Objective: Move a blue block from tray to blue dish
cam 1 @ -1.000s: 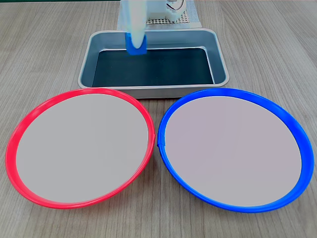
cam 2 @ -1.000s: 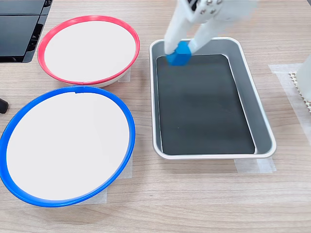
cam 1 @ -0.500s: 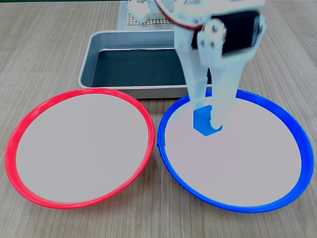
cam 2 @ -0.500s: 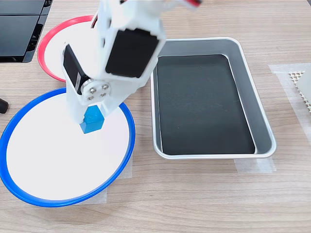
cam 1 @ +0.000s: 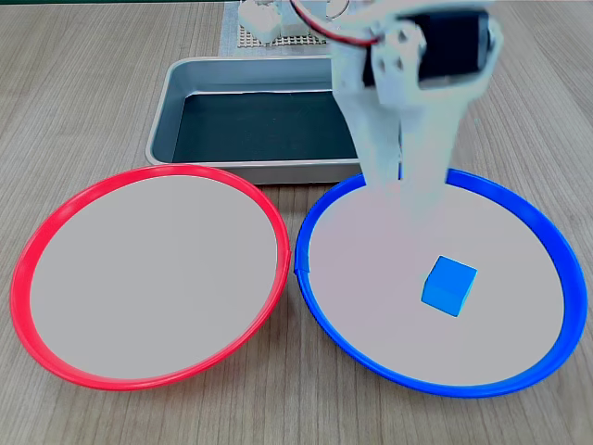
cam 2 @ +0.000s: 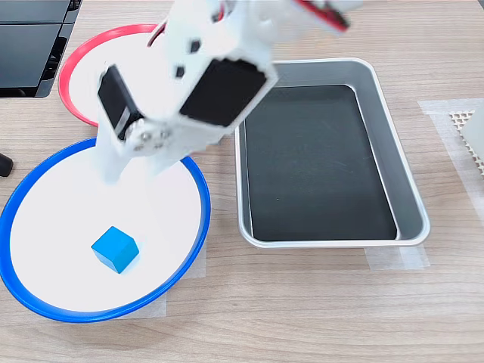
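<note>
The blue block lies loose on the pale floor of the blue dish, towards the first exterior view's right. In the second exterior view the blue block rests in the near part of the blue dish. My white gripper hangs above the dish's far side, motion-blurred, open, with nothing between its fingers. In the second exterior view the gripper is well above the block and apart from it. The silver tray behind the dishes shows only its bare black bottom; the arm covers its right end.
A red-rimmed dish of the same size sits beside the blue one, rims almost touching. In the second exterior view the tray lies right of both dishes, and a black device sits at the top left. A perforated mat lies behind the tray.
The gripper carried the block from the tray over to the blue dish, opened and let it go. The block now rests in the dish and the gripper has risen.
</note>
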You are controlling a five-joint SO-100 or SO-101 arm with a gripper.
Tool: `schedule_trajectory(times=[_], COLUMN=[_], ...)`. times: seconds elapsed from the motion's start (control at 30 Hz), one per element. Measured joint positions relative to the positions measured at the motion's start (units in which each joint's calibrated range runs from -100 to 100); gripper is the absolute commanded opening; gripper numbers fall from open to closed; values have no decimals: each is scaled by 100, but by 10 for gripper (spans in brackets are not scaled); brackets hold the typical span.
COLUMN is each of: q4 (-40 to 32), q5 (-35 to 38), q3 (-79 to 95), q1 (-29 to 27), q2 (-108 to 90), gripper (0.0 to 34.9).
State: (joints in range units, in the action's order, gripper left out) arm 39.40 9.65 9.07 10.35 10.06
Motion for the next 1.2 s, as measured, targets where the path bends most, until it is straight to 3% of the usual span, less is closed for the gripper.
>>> schedule_trajectory(times=[0.13, 0.33, 0.47, 0.6, 0.8, 1.03, 1.2], q4=[-1215, -1493, -905, -465, -253, 653, 775], q5=[-596, -860, -908, -899, -889, -874, -874], q3=[2722, 5753, 7613, 8639, 9065, 9093, 9093], q1=[-478, -1071, -1460, -1504, -1655, -1637, -1628], q2=[-2643, -5618, -7937, -9224, -10043, -10818, -10818], gripper=[0, 0, 0, 0, 0, 1, 3])
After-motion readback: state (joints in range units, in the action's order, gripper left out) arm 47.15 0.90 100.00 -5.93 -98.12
